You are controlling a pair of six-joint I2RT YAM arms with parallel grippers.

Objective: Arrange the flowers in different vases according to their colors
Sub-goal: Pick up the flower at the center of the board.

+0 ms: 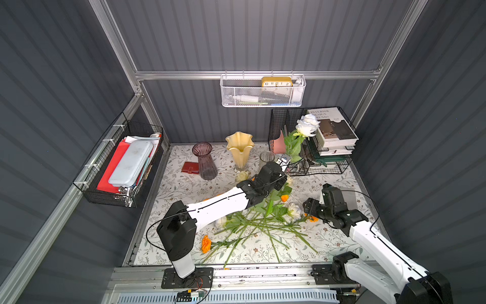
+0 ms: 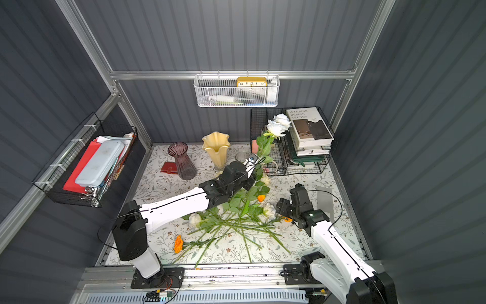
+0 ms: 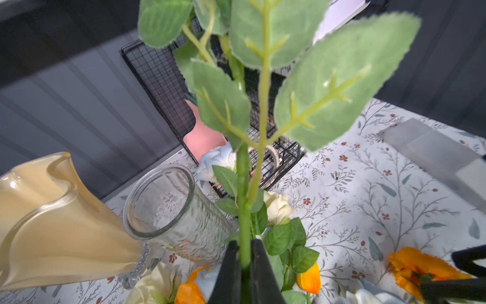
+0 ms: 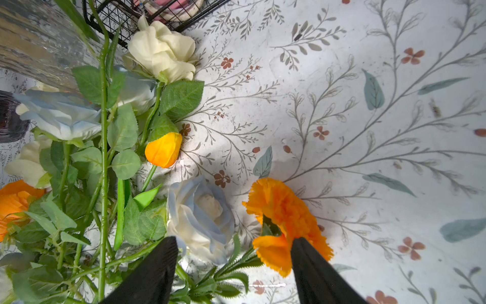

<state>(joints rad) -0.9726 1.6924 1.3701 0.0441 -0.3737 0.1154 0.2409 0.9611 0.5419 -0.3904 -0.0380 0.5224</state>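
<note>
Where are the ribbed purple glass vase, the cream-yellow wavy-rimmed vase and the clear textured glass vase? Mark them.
Purple glass vase (image 1: pixel 207 167): a top view, ribbed wall.
Cream-yellow vase (image 1: pixel 240 155): a top view, wall.
Clear glass vase (image 3: pixel 194 229): left wrist view, wall.

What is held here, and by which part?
Left gripper: the white rose, by its stem below the leaves. Right gripper: nothing, jaws open over an orange marigold.

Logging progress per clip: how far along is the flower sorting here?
Done: nothing; the ribbed purple glass vase, wavy-rimmed cream-yellow vase and clear textured glass vase look empty. In hand: left gripper shut on a green-stemmed white rose near the clear vase; right gripper open over a ruffled orange marigold. Left: the flower pile.
</note>
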